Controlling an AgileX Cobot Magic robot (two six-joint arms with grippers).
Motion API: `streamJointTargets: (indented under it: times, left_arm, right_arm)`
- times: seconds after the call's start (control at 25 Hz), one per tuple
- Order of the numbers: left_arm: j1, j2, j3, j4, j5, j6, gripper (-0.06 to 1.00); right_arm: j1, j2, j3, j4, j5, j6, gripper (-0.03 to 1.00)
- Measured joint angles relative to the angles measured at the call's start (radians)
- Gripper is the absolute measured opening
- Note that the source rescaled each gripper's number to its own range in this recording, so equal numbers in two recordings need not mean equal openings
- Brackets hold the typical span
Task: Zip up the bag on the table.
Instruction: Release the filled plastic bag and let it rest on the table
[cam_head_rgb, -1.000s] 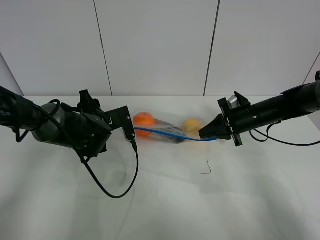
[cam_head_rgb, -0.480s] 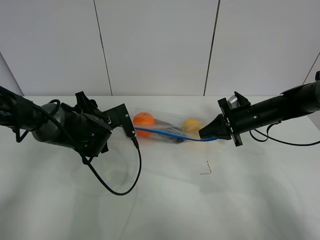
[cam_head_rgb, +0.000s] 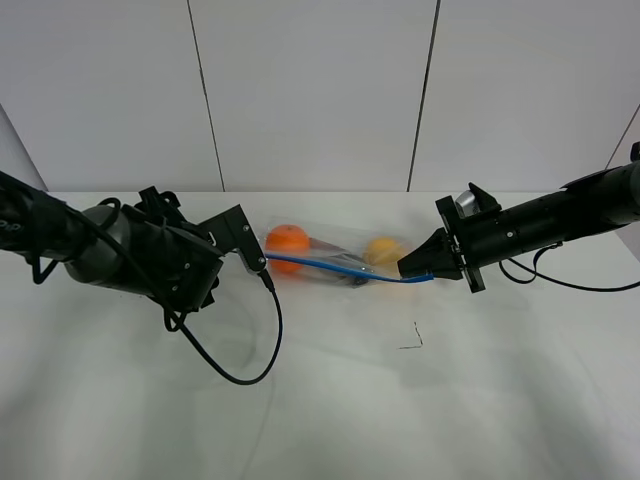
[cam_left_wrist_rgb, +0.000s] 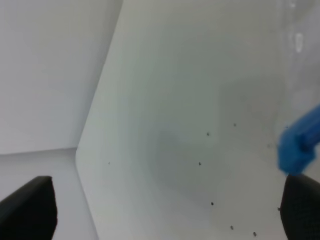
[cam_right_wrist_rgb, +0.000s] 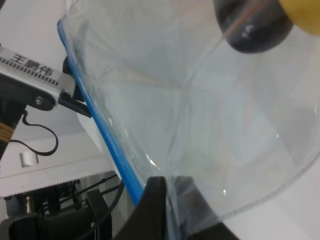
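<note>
The clear bag lies on the white table between my two arms. It holds an orange fruit, a yellow one and a dark purple one. Its blue zipper strip runs along the near edge. My right gripper is shut on the bag's right end, and the right wrist view shows the plastic and strip clamped. My left gripper is at the strip's left end. In its wrist view the fingertips stand wide apart, with the blue slider beside one finger.
A black cable loops from the left arm onto the table in front of it. Another cable trails from the right arm. A small dark mark is on the table in front of the bag. A panelled wall stands behind.
My left arm has drawn slightly back to the left, away from the strip's end, and its cable loop has shifted. The right arm and the bag have not moved.
</note>
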Motion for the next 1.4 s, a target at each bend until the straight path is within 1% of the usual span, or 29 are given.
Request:
streamJointTargets:
  times: [0.08,0.16,0.24,0.4,0.52,0.64,0.72,0.8,0.84,0.92,1.04,1.16,1.24,1.36,1.4]
  left_arm:
    - [0.0,-0.002,-0.02,-0.027,0.005,0.022,1.0]
    - [0.0,-0.012,-0.045,-0.075,0.006,0.054,1.0]
    - [0.0,-0.032,-0.075,-0.148,0.007,0.095,1.0]
    - [0.015,-0.084,-0.142,-0.298,0.009,0.212,1.0]
    - [0.056,-0.125,-0.197,-0.421,0.015,0.277,1.0]
    - [0.122,-0.183,-0.243,-0.549,0.021,0.387,1.0]
    - [0.178,-0.231,-0.266,-0.639,0.03,0.478,1.0]
    - [0.232,-0.274,-0.282,-0.741,0.054,0.561,1.0]
    - [0.27,-0.302,-0.287,-0.79,0.07,0.606,1.0]
    - [0.336,-0.346,-0.291,-0.884,0.091,0.659,1.0]
    - [0.444,-0.415,-0.291,-0.998,0.132,0.745,1.0]
    - [0.544,-0.484,-0.291,-1.114,0.18,0.816,1.0]
    - [0.601,-0.525,-0.291,-1.191,0.213,0.835,1.0]
    - [0.669,-0.589,-0.291,-1.266,0.266,0.854,1.0]
    - [0.679,-0.606,-0.291,-1.273,0.277,0.867,1.0]
  right_arm:
    - [0.0,0.0,0.0,0.0,0.0,0.0,0.0]
    - [0.0,0.0,0.0,0.0,0.0,-0.003,0.0]
    - [0.0,0.0,0.0,0.0,0.0,-0.003,0.0]
    - [0.0,0.0,0.0,0.0,0.0,-0.003,0.0]
    - [0.0,0.0,0.0,0.0,0.0,-0.004,0.0]
    - [0.0,0.0,0.0,0.0,0.0,-0.005,0.0]
    - [0.0,0.0,0.0,0.0,0.0,-0.011,0.0]
    - [0.0,0.0,0.0,0.0,0.0,-0.012,0.0]
    - [0.0,0.0,0.0,0.0,0.0,-0.012,0.0]
    - [0.0,0.0,0.0,0.0,0.0,-0.016,0.0]
    - [0.0,0.0,0.0,0.0,0.0,-0.019,0.0]
    - [0.0,0.0,0.0,0.0,0.0,-0.023,0.0]
    - [0.0,0.0,0.0,0.0,0.0,-0.023,0.0]
    - [0.0,0.0,0.0,0.001,0.0,-0.028,0.0]
    - [0.0,0.0,0.0,0.002,0.0,-0.029,0.0]
